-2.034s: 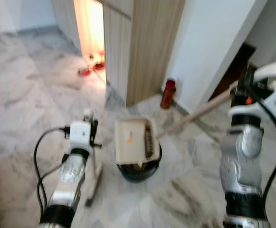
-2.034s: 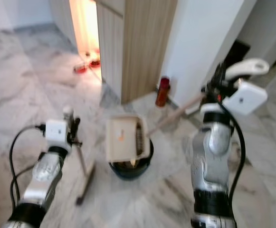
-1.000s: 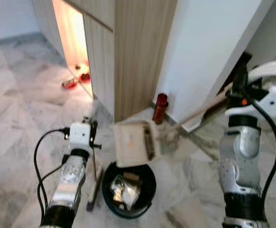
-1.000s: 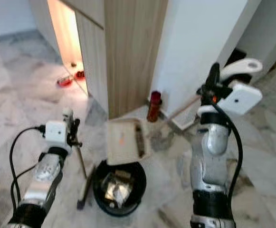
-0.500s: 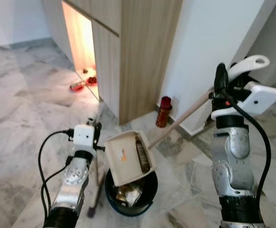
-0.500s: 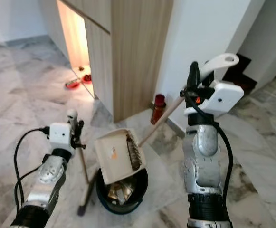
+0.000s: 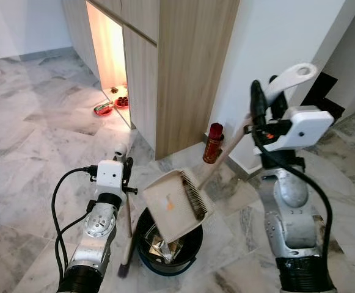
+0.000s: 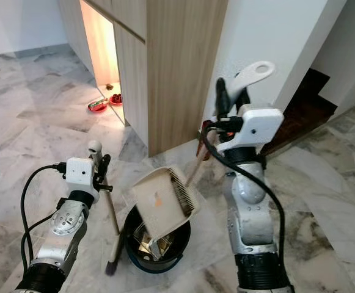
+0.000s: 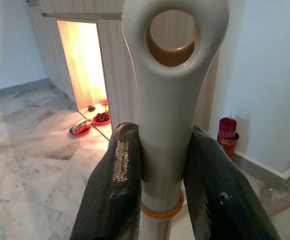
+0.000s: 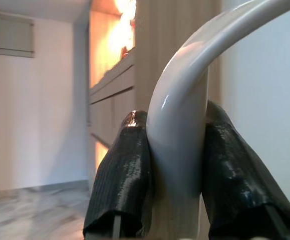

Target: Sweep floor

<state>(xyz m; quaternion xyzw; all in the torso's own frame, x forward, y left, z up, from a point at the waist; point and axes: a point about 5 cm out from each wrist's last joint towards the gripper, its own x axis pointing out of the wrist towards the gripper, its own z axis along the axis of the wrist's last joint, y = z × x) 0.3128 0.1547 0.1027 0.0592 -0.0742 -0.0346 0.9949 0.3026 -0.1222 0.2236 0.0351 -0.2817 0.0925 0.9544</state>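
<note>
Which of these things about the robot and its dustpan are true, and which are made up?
1. The right pincer grips the dustpan handle. True.
2. The dustpan is tipped over a black bin. True.
3. The bin is empty. False: crumpled scraps lie in it.
4. The left pincer is open, holding nothing. False: it is shut on the broom handle.
5. A red canister stands by the white wall. True.
</note>
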